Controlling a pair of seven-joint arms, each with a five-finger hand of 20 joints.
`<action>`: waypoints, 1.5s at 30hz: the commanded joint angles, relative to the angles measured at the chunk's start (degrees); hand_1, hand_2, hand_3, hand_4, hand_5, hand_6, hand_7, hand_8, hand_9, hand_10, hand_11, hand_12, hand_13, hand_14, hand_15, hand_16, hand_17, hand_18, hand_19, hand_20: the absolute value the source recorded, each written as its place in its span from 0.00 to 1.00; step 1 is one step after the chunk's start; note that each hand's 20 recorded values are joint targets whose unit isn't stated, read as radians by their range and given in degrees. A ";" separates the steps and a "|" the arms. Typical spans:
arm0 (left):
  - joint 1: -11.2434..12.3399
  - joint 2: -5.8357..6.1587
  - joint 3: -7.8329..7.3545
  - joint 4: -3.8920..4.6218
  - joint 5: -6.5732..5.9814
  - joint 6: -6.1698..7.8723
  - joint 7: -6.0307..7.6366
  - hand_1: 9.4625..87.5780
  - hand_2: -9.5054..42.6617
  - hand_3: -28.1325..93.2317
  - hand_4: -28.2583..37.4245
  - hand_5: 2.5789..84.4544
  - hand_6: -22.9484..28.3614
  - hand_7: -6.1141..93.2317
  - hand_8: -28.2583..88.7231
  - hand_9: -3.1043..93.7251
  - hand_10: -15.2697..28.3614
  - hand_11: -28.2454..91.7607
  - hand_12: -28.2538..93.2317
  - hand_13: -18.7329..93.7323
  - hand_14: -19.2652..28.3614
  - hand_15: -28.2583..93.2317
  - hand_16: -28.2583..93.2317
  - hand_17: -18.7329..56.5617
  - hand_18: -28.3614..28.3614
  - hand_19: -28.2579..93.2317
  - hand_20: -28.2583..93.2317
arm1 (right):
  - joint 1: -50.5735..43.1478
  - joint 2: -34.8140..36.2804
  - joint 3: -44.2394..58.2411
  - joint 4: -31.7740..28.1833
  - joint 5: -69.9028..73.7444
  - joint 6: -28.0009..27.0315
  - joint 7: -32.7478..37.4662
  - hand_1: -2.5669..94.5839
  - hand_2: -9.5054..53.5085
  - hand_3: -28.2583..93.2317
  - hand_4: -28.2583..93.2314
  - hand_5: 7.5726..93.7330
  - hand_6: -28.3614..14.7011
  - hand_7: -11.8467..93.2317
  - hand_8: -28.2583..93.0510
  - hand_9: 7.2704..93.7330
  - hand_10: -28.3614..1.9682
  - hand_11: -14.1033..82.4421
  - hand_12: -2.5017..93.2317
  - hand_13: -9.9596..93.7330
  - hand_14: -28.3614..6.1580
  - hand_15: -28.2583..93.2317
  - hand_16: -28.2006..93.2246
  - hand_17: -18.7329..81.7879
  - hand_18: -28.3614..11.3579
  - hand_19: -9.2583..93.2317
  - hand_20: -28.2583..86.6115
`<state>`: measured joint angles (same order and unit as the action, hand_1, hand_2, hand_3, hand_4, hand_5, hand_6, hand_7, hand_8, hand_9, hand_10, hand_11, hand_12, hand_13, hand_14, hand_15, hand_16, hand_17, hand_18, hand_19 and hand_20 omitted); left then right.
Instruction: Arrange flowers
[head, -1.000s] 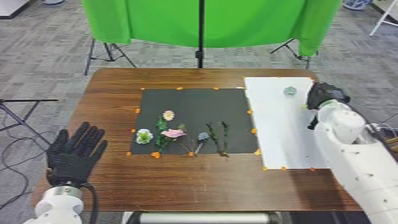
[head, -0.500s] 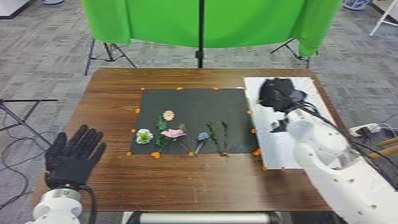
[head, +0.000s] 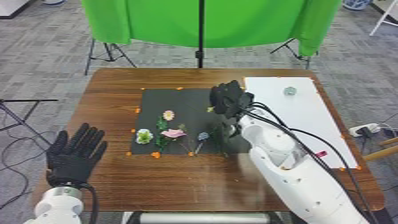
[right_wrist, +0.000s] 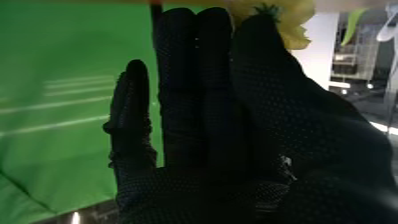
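Your R hand (head: 230, 100), just rt of ctr in head view, pinches a yellow flower (right_wrist: 298, 32); your L hand (head: 75, 157), lower L, is wide. Pink flower (head: 173, 133) lies L of ctr on black mat (head: 191, 97).

Right arm (head: 306, 186): smooth, rounded white housings with small dark screw recesses; black external cables (head: 296, 135). Left arm (head: 60, 204): white forearm housing, dark circular markings, black wrist cable (head: 92, 200). Right hand (head: 230, 100) and left hand (head: 73, 159): black fabric gloves; right wrist view shows dotted texture.
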<state>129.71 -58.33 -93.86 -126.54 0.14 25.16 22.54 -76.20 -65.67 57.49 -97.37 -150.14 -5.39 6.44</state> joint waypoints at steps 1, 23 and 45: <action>1.36 -0.78 -0.54 0.55 -1.22 -0.04 -0.49 0.21 0.45 0.85 0.00 0.53 0.63 0.22 0.14 0.46 0.69 0.44 0.31 0.46 0.70 0.50 0.18 0.17 0.74 0.51 0.33 | -2.19 1.91 0.65 0.76 0.73 -1.89 1.57 0.65 0.00 0.79 0.00 0.81 0.73 0.36 0.22 0.89 0.65 0.23 0.43 0.74 0.67 0.45 0.59 0.42 0.25 0.79 0.61; 0.74 -0.59 -0.01 0.73 -0.34 1.76 -0.26 0.21 0.47 0.85 0.00 0.52 0.63 0.22 0.14 0.45 0.68 0.44 0.31 0.46 0.69 0.49 0.18 0.17 0.74 0.51 0.33 | -7.37 7.55 5.74 -8.71 7.72 -4.14 4.99 0.49 0.00 0.90 0.00 0.52 0.66 0.25 0.13 0.63 0.51 0.33 0.20 0.63 0.53 0.54 0.41 0.39 0.23 0.77 0.54; -2.14 1.00 4.06 0.45 -1.06 2.53 4.38 0.21 0.45 0.86 0.00 0.53 0.63 0.22 0.14 0.46 0.68 0.44 0.31 0.46 0.68 0.49 0.18 0.17 0.73 0.51 0.33 | 13.74 5.78 14.46 24.82 7.15 -15.52 6.31 0.44 0.07 0.90 0.00 0.29 0.70 0.25 0.13 0.29 0.65 0.20 0.14 0.38 0.49 0.28 0.42 0.31 0.37 0.54 0.40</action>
<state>128.88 -57.50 -91.20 -126.34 -0.63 26.62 26.95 -67.84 -57.01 72.85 -78.07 -144.42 -15.99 14.96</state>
